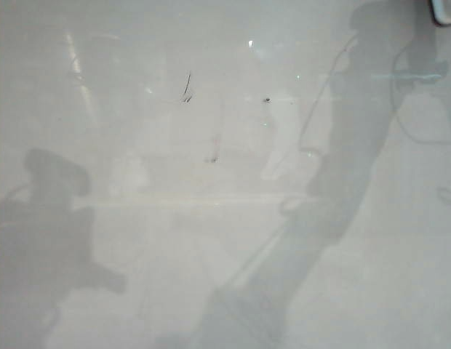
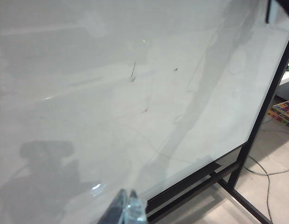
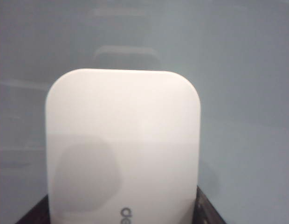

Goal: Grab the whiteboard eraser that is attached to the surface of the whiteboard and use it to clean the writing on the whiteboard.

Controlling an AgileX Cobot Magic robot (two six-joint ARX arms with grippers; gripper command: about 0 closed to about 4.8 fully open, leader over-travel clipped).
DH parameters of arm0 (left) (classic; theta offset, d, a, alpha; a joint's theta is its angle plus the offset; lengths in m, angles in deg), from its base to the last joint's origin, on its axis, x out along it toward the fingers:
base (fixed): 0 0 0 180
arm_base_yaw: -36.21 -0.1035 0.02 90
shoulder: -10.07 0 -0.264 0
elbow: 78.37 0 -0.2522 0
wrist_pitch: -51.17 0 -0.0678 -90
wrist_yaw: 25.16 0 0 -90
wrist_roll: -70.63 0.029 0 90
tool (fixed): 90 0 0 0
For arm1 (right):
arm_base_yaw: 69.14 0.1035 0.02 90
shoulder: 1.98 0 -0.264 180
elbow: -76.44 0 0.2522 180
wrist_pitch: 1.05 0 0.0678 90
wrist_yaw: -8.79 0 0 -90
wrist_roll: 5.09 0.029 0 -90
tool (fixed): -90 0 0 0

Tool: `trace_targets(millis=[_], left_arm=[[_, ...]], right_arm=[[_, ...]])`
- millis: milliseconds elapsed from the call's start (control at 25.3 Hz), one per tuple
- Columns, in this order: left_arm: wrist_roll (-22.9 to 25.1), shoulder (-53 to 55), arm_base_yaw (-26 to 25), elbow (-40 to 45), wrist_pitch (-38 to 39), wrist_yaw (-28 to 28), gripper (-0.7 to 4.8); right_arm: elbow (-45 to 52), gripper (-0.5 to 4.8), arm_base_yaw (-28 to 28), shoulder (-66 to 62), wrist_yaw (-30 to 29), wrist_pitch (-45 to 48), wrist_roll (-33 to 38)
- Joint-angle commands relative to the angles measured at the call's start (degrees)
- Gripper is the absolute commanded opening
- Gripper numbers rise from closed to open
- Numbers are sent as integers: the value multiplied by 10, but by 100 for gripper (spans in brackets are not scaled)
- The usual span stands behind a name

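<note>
You had the whiteboard eraser [image 3: 122, 144] in the right gripper [image 3: 120, 211]. In the right wrist view its white, round-cornered face filled most of the picture, with a few grey printed letters cut off at the picture's edge. A black finger [image 3: 30, 213] showed at one of its near corners and another at the opposite corner, so the jaws stood closed on the eraser's two sides with the block between them. A soft round shadow lay on the eraser's face. Behind it was the whiteboard [image 1: 138, 240], grey-white and glossy, with a faint reflection of the eraser's far edge just beyond the block.

In the exterior view the board filled the whole picture. You could see a few thin dark scuffs [image 1: 187, 89] near the upper middle, a small dark speck [image 1: 267, 99] to their right and a fainter streak below them. A long arm shadow [image 1: 342, 182] ran from the upper right down toward the lower middle, and a second, blocky shadow sat at the lower left. A white, dark-rimmed shape [image 1: 445, 10] just entered at the top right corner; it was too cropped to name.

Your left gripper [image 2: 127, 211] sat low, near the board's lower edge. Only its tips showed in the left wrist view, one dark and one clear, and you could not tell whether they were parted or together. Beyond the board's black frame [image 2: 270, 98] lay the floor with a loose cable [image 2: 270, 171].
</note>
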Motion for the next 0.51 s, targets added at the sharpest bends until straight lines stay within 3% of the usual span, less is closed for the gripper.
trace_targets(millis=[40,514], left_arm=[[0,1,0,-1,-7,-2,-2],[0,1,0,-1,-7,-2,-2]], right_arm=[[-3,180,0,-35,-2,93,10],[-3,180,1,-122,-2,157,10]])
